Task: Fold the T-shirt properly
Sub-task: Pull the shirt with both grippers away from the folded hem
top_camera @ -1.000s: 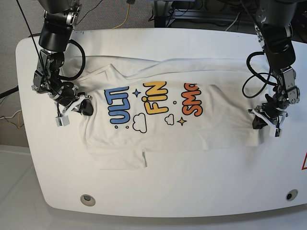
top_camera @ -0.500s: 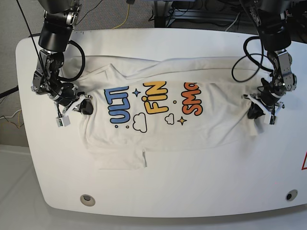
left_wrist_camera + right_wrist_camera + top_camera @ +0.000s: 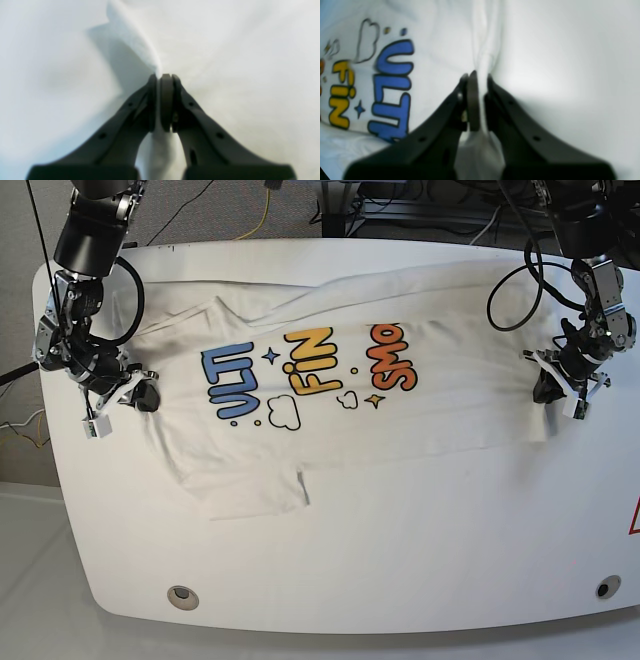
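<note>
The white T-shirt (image 3: 330,430) lies spread across the table, print up, with blue, yellow and orange cartoon letters (image 3: 300,370). At the base view's right, my left gripper (image 3: 545,390) is shut on the shirt's right edge; its wrist view shows the black fingers (image 3: 160,100) pinching a ridge of white cloth (image 3: 135,45). On the base view's left, my right gripper (image 3: 145,395) is shut on the shirt's left edge. In the right wrist view its fingers (image 3: 476,100) clamp a fold of the T-shirt (image 3: 485,50) beside the blue letters (image 3: 392,87).
The white table (image 3: 400,580) has rounded corners, and two round metal fittings (image 3: 182,596) sit near its front edge. Cables (image 3: 260,210) and equipment lie on the floor behind the table. A red mark (image 3: 634,520) shows at the right edge.
Both arms have pulled outward and toward the back of the table. The T-shirt is stretched wider and has shifted back and left, its print now tilted.
</note>
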You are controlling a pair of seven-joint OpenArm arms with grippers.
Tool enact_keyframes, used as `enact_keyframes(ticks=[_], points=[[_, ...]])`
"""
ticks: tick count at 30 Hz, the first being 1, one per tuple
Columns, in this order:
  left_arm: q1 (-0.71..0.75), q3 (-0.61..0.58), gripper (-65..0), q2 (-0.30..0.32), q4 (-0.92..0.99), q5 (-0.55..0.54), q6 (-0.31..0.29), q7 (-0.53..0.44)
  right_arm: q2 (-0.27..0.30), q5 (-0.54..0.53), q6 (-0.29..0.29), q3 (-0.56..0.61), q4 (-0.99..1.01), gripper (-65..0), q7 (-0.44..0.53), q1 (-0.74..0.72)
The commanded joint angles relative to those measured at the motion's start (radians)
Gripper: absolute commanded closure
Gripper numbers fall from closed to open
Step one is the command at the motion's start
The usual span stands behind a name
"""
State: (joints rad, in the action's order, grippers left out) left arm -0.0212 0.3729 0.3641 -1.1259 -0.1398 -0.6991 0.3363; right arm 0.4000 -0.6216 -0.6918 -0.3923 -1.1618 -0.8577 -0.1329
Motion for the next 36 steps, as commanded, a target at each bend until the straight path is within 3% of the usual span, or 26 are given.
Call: enact_keyframes(ticks=[1,11,27,36], points=[[-0.008,-0.003,0.0,0.022,-0.029,-0.024,0.001,0.011,0.033,-0.039,-0.006,-0.017,0.006,0.0,0.016,-0.024],[0.034,-0.024,0.0,0.024,-0.072,-0.061,0.001,0.038,0.075,-0.048,-0.006,-0.003,0.013,0.0,0.014,-0.034],[0.057,-0.007,0.0,0.011,-0.18,-0.029,0.001,0.048,0.01,0.12,-0.006,0.004,-0.008,0.0,0.098,0.003],[0.119,0.105,0.0,0.022,-0.251,-0.066,0.001,0.102,0.028,0.054,-0.006,-0.001,-0.191,0.0,0.008,0.077]])
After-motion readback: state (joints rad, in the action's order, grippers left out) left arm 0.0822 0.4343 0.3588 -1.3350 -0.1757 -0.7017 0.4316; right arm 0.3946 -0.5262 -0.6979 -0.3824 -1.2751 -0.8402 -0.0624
